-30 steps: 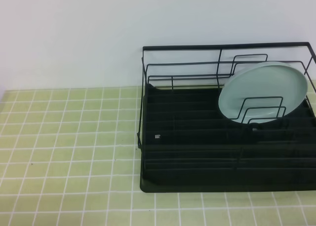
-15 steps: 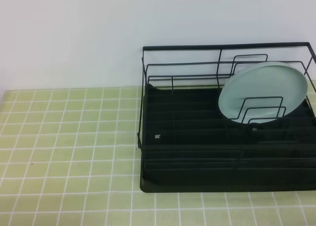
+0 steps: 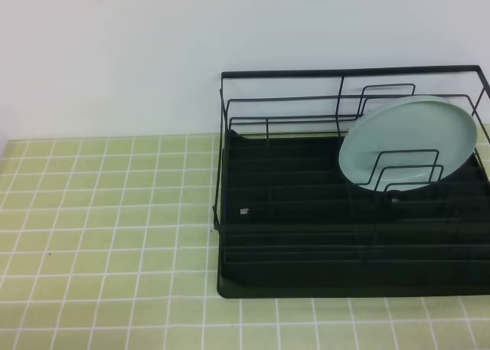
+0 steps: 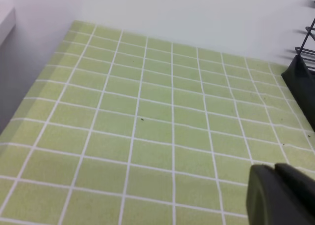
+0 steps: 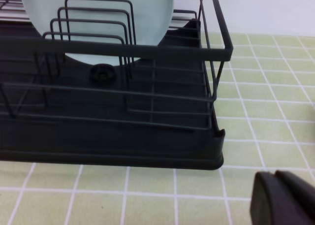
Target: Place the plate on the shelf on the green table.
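Observation:
The pale mint-blue plate leans upright among the wire divider loops at the back right of the black shelf. The right wrist view shows the same plate behind the loops of the shelf. The shelf stands on the green table. Neither arm appears in the exterior high view. At the lower right of the left wrist view my left gripper hangs shut and empty over bare tiles. My right gripper is shut and empty, low beside the shelf's near right corner.
A white wall runs behind the table. The shelf's left end shows at the right edge of the left wrist view. A pale ledge sits at the far left. Open tiles lie left of and in front of the shelf.

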Controlling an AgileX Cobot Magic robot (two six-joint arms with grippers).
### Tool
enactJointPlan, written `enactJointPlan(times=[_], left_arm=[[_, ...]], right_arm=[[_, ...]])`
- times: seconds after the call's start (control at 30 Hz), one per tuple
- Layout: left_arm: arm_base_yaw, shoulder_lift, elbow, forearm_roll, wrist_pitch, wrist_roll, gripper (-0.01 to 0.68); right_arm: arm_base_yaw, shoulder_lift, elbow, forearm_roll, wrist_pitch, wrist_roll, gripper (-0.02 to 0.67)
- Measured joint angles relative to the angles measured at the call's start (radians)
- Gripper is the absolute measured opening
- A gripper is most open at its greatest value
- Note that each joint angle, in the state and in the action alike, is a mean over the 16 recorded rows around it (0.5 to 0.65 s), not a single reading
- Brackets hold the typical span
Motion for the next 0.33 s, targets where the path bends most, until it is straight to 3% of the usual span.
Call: enactJointPlan(times=[0.33], left_arm=[[0.0, 0.0, 0.0, 0.0, 0.0, 0.0, 0.0]], right_arm=[[0.0, -0.001, 0.002, 0.0, -0.002, 0.0, -0.002]])
